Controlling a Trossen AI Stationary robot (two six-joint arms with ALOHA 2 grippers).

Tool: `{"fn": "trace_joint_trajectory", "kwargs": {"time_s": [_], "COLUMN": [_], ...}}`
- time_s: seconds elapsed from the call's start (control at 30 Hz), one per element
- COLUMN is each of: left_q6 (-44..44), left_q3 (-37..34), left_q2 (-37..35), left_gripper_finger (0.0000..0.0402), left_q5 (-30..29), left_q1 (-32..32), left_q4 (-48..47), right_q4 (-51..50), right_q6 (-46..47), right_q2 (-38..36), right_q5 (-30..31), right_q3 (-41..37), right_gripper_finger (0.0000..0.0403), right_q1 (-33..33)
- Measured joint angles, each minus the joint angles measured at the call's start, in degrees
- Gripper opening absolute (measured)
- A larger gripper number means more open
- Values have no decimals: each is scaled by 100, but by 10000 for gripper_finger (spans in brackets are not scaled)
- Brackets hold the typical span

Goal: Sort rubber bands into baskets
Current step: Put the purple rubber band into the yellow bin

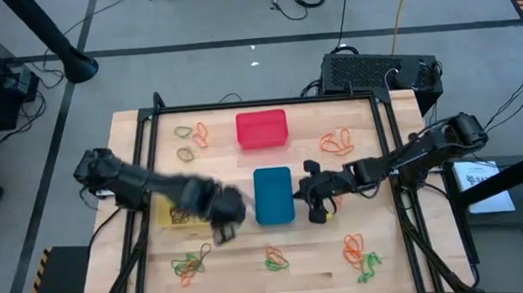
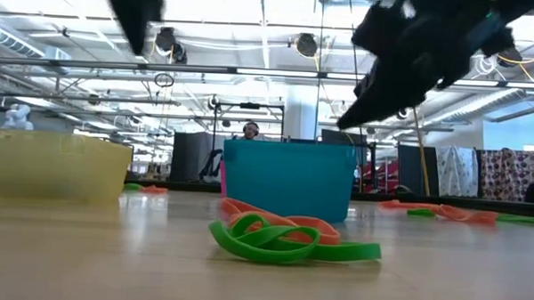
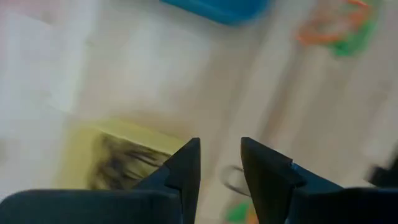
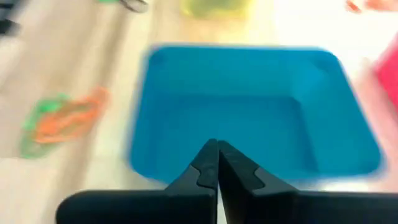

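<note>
Green and orange rubber bands lie nearest; right claw, clenched empty beside the blue plastic basket, should open before descending; left claw parted, empty.

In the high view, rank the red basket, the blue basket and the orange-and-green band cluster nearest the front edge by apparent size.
1. Blue basket, slightly the largest.
2. Red basket, close to the blue one.
3. Orange-and-green band cluster, far smaller than either.
</note>
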Motion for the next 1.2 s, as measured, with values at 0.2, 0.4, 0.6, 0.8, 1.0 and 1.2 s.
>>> {"fn": "trace_joint_trajectory", "kwargs": {"time_s": [0.2, 0.4, 0.6, 0.8, 1.0, 1.2], "left_q6": [-1345, -1946, -1966, -1779, -1530, -1514], "left_q3": [-194, -544, -1179, -1741, -1985, -1985], "left_q2": [193, 558, 888, 1051, 1044, 1040], "left_gripper_finger": [122, 122, 122, 122, 122, 122], "left_q5": [-505, -1141, -779, -187, 89, 86], "left_q1": [-1483, -2108, -2040, -1887, -1863, -1861], "left_q4": [513, 411, 583, 1195, 1906, 1946], "right_q4": [59, 95, 70, 39, 15, 15], "right_q6": [-84, -84, -167, -235, -235, -235], "right_q2": [8, 8, 8, 8, 8, 8], "right_q5": [-2, 2, 2, 5, 5, 5], "right_q3": [124, 122, 122, 122, 122, 122], "right_gripper_finger": [0, 0, 0, 0, 0, 0], "right_q1": [445, 526, 513, 513, 513, 513]}}
